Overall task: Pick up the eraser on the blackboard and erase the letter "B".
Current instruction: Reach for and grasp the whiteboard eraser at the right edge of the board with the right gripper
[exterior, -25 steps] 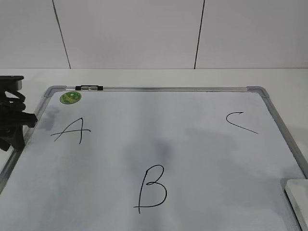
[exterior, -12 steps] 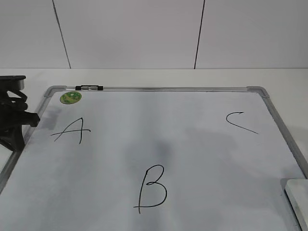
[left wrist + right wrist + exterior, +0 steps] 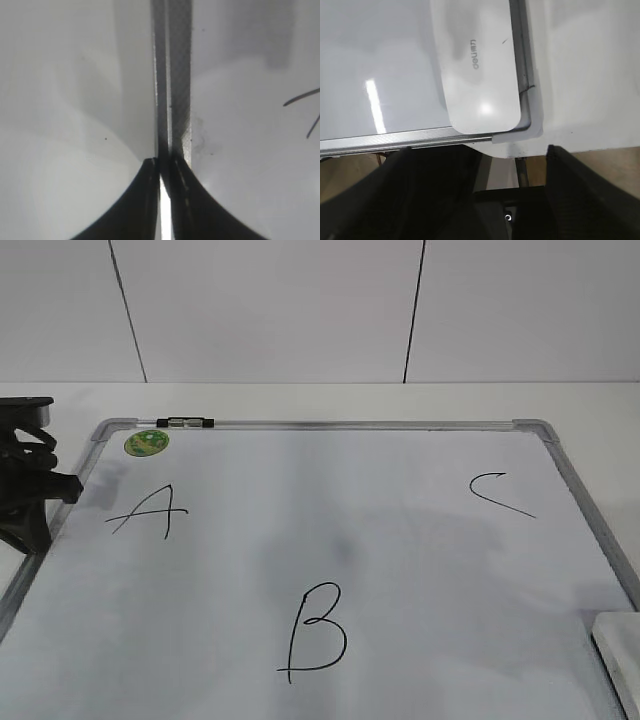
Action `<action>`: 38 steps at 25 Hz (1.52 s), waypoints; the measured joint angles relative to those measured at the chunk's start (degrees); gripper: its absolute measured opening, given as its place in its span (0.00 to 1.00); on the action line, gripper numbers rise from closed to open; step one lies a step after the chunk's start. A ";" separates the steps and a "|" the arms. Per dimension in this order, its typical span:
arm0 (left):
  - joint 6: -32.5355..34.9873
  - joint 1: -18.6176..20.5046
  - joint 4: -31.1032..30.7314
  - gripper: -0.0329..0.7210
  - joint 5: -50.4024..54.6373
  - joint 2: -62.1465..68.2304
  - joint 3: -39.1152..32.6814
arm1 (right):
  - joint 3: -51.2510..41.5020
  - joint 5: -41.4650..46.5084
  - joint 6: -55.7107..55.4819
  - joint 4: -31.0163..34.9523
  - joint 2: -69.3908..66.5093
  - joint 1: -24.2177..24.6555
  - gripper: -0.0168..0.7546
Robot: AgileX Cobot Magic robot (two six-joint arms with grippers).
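The blackboard (image 3: 420,570) is a white board in a silver frame, lying flat. The black letter "B" (image 3: 318,632) is near its front middle. The white eraser (image 3: 622,655) lies at the board's front right corner, cut by the picture's edge. In the right wrist view the eraser (image 3: 477,65) shows grey print and lies against the frame corner. My right gripper (image 3: 512,152) is open and empty, just short of the eraser, over the table's edge. My left gripper (image 3: 162,162) is shut and empty over the board's left frame (image 3: 175,75).
The left arm (image 3: 25,490) sits at the board's left edge beside the letter "A" (image 3: 148,510). The letter "C" (image 3: 498,493) is at the right. A round green sticker (image 3: 147,442) and a small black clip (image 3: 186,422) are at the top left.
The left gripper has closed. The faint shadows on the board's middle and right have moved a little. The eraser and letters are unchanged.
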State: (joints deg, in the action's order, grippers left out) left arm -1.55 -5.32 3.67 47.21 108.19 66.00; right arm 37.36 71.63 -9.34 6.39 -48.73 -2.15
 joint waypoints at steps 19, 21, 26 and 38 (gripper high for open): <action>0.00 0.00 0.00 0.10 0.00 0.00 0.00 | 3.78 -8.38 1.62 0.36 -21.21 -0.39 0.84; 0.00 0.00 0.00 0.10 0.00 0.00 0.00 | 3.82 -10.12 1.62 -0.02 -23.14 -0.90 0.84; 0.00 0.00 0.00 0.10 0.00 0.00 0.00 | 3.95 -12.32 1.65 -1.06 -27.72 -2.09 0.84; 0.00 0.00 0.00 0.10 0.00 0.00 0.00 | 4.04 -15.38 1.75 -1.41 -33.61 -2.12 0.84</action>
State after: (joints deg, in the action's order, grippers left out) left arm -1.55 -5.32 3.67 47.21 108.19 66.00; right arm 41.40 56.25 -7.59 4.98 -82.34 -4.26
